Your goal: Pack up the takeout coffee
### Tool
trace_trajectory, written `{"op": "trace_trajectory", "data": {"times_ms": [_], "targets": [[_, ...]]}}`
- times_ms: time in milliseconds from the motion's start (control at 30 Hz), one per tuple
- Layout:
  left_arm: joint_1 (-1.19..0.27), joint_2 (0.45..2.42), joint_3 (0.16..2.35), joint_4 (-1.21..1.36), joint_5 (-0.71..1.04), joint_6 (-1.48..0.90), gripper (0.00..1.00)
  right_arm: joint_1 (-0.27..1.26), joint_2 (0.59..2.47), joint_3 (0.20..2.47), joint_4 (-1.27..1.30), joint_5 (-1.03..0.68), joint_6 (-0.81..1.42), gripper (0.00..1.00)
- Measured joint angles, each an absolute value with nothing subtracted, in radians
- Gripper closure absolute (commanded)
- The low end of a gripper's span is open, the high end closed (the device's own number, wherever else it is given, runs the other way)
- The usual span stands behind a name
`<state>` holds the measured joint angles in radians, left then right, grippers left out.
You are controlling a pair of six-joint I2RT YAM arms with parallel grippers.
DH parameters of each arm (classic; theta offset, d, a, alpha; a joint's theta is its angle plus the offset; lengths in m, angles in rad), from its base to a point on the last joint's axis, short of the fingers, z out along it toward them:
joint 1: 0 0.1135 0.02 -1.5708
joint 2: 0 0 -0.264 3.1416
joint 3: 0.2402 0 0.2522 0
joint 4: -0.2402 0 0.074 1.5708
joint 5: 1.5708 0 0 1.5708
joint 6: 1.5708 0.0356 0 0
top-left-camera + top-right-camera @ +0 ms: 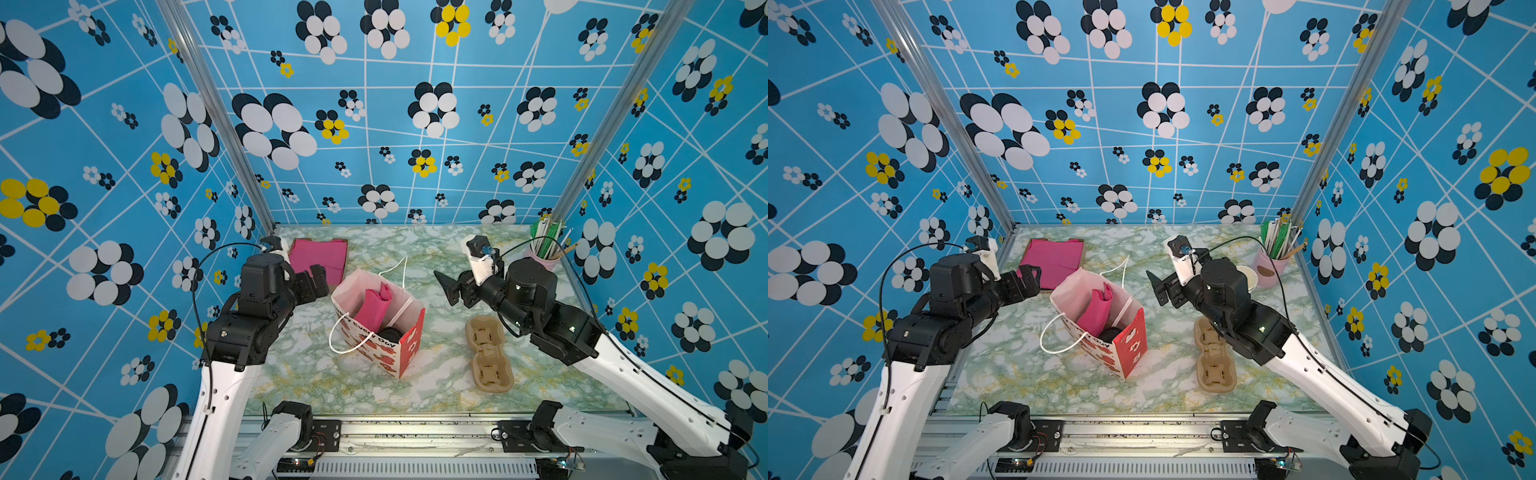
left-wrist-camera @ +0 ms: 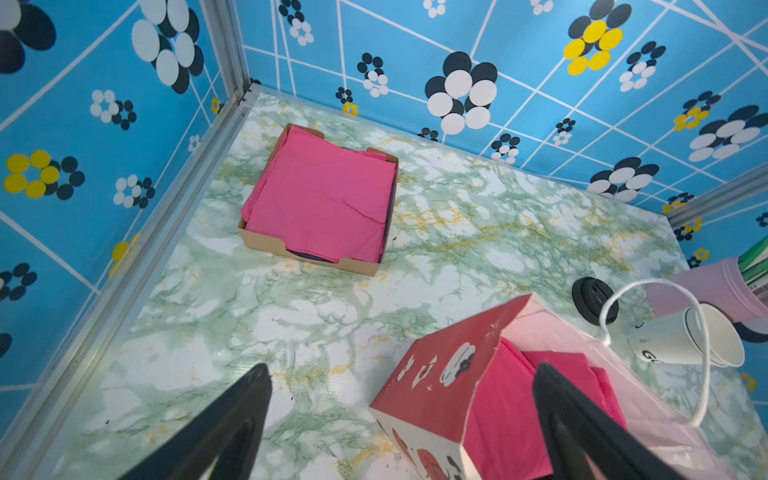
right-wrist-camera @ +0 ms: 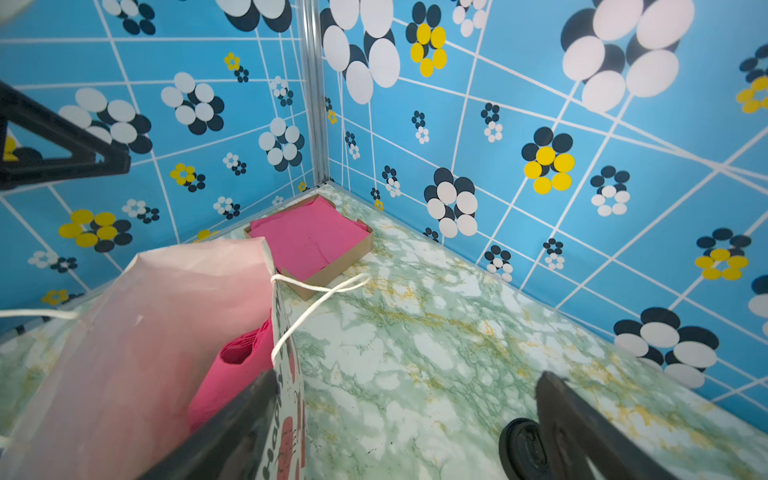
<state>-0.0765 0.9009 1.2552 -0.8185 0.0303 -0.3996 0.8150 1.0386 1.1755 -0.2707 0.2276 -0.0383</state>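
Plainly, the left hand (image 1: 311, 283) is spread wide with nothing between its fingers. It hangs just beside the rim of the paper bag (image 1: 409, 347), on the side toward the cardboard tray of pink napkins (image 1: 318, 257). In the left wrist view one finger (image 2: 544, 382) crosses in front of the bag's open mouth, and the other (image 2: 253, 390) shows against the bare surface (image 1: 436, 382).

The right hand (image 1: 451, 289) is spread too and empty. It is turned on its side, off the bag's opposite side and clear of it.

The bag stands mid-surface with its mouth open and its white cord handles hanging loose. The takeout coffee (image 1: 390, 334) sits deep inside it, beside a folded pink napkin (image 1: 372, 311). Only a round dark top shows, so I take that to be its lid; the cup's side is hidden.

A brown pulp cup carrier (image 1: 488, 353) lies flat near the right arm, well apart from the bag. At the far right corner stands a pink cup of straws (image 1: 542, 251). The lidless white cups (image 2: 681, 340) are next to it, and a loose black lid (image 2: 590, 299) lies on the surface just beside them.
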Motion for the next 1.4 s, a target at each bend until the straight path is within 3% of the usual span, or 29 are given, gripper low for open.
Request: {"op": "trace_trajectory", "data": {"times_ms": [200, 400, 733, 1400], "targets": [[0.112, 0.922, 1.112, -0.707, 0.336, -0.461, 0.01, 0.801, 1.034, 1.119, -0.342, 0.152, 0.086, 0.01], [0.162, 0.946, 0.991, -0.639, 0.485, -0.513, 0.01, 0.798, 0.993, 1.023, -0.416, 0.068, 0.153, 0.01], [0.162, 0.946, 0.937, -0.548, 0.559, -0.567, 0.01, 0.927, 1.027, 0.910, -0.424, 0.006, 0.203, 0.01], [0.163, 0.923, 0.923, -0.526, 0.578, -0.584, 0.01, 0.929, 1.167, 0.889, -0.295, 0.183, 0.222, 0.01]]}}
